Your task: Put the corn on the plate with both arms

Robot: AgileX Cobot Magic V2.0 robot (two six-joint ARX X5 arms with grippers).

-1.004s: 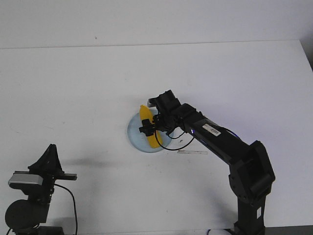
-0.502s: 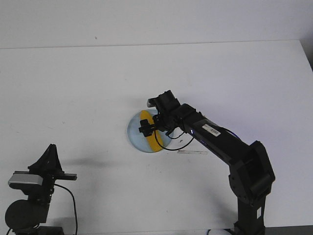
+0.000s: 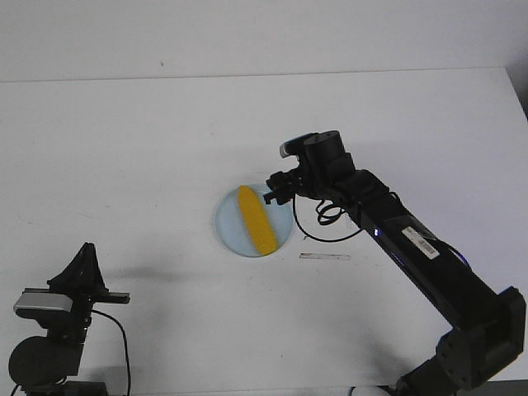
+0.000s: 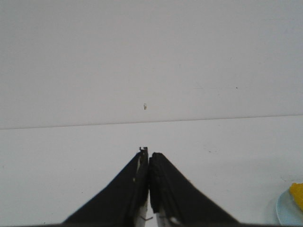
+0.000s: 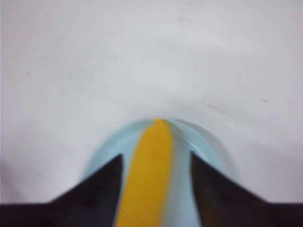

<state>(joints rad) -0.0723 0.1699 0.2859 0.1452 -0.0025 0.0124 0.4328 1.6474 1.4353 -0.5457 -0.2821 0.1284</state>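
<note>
The yellow corn (image 3: pixel 256 219) lies flat across the pale blue plate (image 3: pixel 229 226) at the table's middle, tapered tip toward the far side. My right gripper (image 3: pixel 275 189) is open and empty, raised just right of the plate's far rim and apart from the corn. In the right wrist view the open gripper (image 5: pixel 156 158) frames the corn (image 5: pixel 149 184) on the plate (image 5: pixel 208 144), blurred. My left gripper (image 3: pixel 86 247) rests shut and empty at the near left, far from the plate. In the left wrist view it (image 4: pixel 147 152) is shut, with the plate (image 4: pixel 285 213) and corn (image 4: pixel 298 191) at the edge.
A thin pale strip (image 3: pixel 324 256) lies on the white table just right of the plate. The right arm (image 3: pixel 412 243) stretches from the near right corner over the table. The table's far edge (image 3: pixel 247 76) meets a white wall.
The right gripper has let go of the corn, opened, and lifted back to the right. The corn now lies on the plate. The left arm has not moved.
</note>
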